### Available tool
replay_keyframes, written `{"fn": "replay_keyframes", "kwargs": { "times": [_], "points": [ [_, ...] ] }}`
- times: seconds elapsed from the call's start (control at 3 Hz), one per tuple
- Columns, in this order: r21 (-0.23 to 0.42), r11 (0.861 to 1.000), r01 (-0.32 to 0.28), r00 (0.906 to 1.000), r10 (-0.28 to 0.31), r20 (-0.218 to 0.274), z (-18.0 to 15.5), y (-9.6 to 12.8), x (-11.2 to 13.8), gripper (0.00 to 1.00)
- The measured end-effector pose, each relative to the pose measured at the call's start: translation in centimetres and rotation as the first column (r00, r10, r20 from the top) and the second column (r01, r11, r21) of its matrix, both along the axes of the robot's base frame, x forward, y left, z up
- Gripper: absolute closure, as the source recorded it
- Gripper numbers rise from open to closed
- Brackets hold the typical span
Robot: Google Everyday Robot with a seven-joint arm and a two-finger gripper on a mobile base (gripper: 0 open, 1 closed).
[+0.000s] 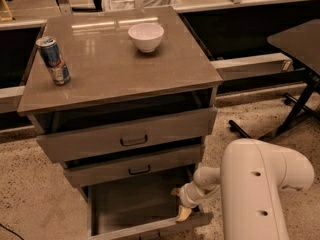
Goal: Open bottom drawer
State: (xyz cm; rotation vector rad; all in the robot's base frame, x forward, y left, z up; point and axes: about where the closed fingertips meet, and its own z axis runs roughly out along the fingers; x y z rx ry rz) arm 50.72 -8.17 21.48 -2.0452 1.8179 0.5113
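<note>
Three drawers front a grey-brown cabinet at the centre of the frame. The bottom drawer [145, 229] is at the lower centre, pulled well out, with its flat grey inside showing and its front panel near the frame's bottom edge. The gripper [180, 204] sits inside that drawer at its right end, just behind the front panel, at the tip of a white arm [260, 189] that fills the lower right. The jaws are partly open; whether they are closing cannot be told. The middle drawer [165, 161] and top drawer [170, 129] each stand slightly out. On the cabinet's surface [115, 79] a can [54, 60] stands upright at the left, well apart from a white bowl [146, 36] near the back.
</note>
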Motion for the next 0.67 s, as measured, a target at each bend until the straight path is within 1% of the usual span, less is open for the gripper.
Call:
{"fn": "replay_keyframes", "kwargs": {
  "times": [0.33, 0.67],
  "points": [
    [-0.018, 1.000, 0.025, 0.9995, -0.026, -0.019, -1.2, -0.6, 1.0, 0.54],
    [-0.028, 0.999, 0.037, 0.9983, -0.038, -0.044, -2.7, -1.1, 2.0, 0.68]
  ]
}}
